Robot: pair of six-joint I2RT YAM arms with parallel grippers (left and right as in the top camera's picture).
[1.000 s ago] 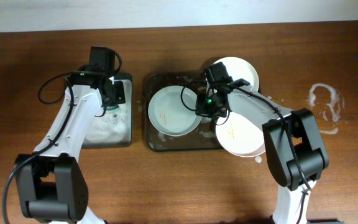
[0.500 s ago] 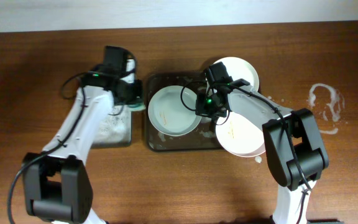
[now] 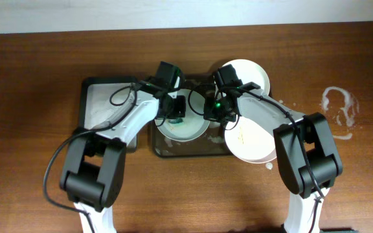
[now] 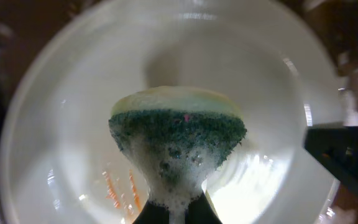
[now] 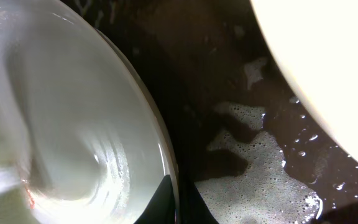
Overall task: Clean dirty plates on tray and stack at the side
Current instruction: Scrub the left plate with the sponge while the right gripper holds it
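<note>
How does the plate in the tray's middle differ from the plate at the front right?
The middle plate lies inside the tray; the front-right plate overlaps its right edge. The middle plate is pinched at its rim by the right gripper and has the left gripper's foamy sponge over it; the front-right plate is touched by neither. Both are round, white and orange-streaked.

The 2 arms are stretching forward and bending inward, their wrists nearly meeting. The left pincer (image 3: 177, 111) is pointing downward, gripping tightly; the right pincer (image 3: 212, 111) is pinching closed beside it.
</note>
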